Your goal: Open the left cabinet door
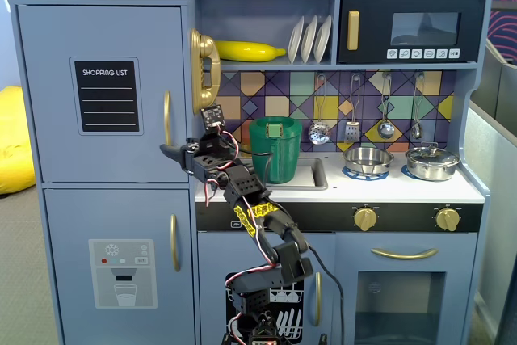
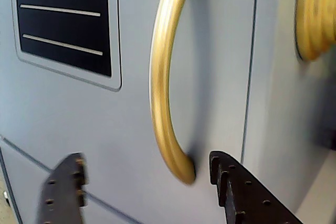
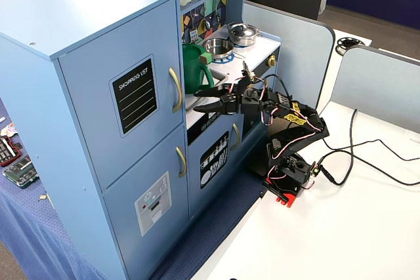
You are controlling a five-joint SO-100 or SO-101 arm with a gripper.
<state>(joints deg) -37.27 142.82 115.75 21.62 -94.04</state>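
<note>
The gripper stood open and empty, its fingers either side of the lower end of the gold handle on the closed left cabinet door.

In a fixed view I see the left cabinet door at the top left of the toy kitchen, above the lower door. Its handle stands at its right edge, right of the shopping list panel. My gripper is just below the handle's bottom end. Right of it the jug sits in the sink.
</note>
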